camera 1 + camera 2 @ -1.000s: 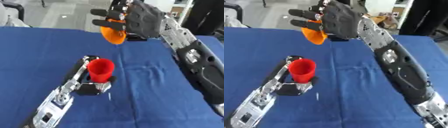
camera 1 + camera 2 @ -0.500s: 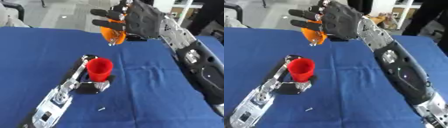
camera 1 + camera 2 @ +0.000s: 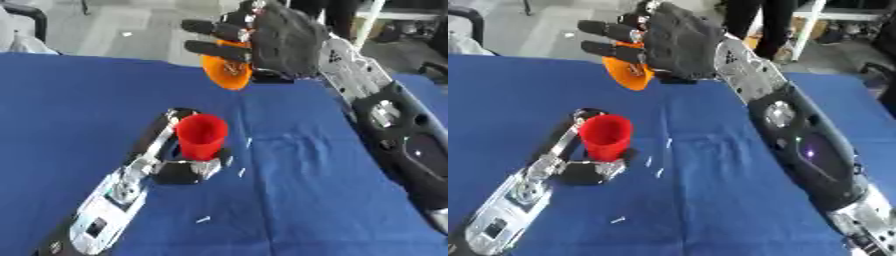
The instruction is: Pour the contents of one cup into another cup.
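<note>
More small white bits [image 3: 242,172] on blue tablecloth [image 3: 297,200] than 0.5 s ago. Right hand [image 3: 278,39], upper centre, fingers curled round tilted orange plastic cup [image 3: 224,73], mouth facing lower left. Left hand [image 3: 185,167], lower left, grips base of upright red plastic cup [image 3: 201,136]; finger detail indiscernible.

Your right hand [image 3: 284,42] black with silver along its arm, orange cup [image 3: 225,72] in it, plain red cup [image 3: 201,136] by your left hand [image 3: 179,170], black and silver too, solid blue table [image 3: 79,100] cloth, small white flecks [image 3: 244,171] scattered on it.
</note>
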Available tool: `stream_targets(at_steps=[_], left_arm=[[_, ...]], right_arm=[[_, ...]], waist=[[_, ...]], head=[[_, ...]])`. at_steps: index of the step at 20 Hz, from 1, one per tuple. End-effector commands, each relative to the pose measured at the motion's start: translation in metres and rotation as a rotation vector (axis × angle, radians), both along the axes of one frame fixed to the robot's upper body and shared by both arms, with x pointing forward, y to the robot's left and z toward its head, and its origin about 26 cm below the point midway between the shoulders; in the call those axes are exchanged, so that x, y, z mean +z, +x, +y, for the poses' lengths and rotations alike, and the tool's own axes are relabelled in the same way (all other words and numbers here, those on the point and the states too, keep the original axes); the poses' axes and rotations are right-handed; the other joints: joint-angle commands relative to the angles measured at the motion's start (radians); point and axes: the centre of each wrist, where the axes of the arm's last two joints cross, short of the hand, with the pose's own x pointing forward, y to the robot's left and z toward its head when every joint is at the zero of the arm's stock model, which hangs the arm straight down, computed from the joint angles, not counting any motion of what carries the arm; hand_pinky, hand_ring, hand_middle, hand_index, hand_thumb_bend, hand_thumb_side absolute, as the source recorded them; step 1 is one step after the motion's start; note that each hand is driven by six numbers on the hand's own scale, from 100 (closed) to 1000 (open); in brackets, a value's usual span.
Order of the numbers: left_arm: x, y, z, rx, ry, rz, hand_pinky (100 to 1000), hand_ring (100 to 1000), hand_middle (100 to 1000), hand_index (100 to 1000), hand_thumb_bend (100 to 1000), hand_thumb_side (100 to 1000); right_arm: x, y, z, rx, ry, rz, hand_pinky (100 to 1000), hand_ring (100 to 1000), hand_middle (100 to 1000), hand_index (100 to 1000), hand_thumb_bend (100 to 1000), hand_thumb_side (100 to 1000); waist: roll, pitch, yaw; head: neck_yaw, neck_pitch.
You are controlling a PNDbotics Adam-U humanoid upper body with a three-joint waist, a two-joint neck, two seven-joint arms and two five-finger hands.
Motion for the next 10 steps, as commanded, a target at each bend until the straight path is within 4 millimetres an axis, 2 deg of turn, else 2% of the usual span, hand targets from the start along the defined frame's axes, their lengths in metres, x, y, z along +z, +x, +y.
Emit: stream_targets(at_steps=[1, 10], left_arm=[[0.0089, 0.0029, -0.0048, -0.009, -0.007, -0.032, 100, 252, 325, 615, 100, 340], [0.0103, 0.0068, -0.008, -0.012, -0.005, -0.039, 100, 253, 326, 616, 100, 341]], right_arm=[[0.0134, -0.0036, 0.0016, 0.148, -0.007, -0.019, 534, 336, 887, 930, 100, 100], [0.0161, -0.0087, 0.0092, 0.183, -0.006, -0.028, 537, 336, 887, 929, 100, 100]], waist=[[0.0, -0.015, -0.003], [-0.003, -0.015, -0.011]], head=[[0.002, -0.007], [0.004, -0.008]])
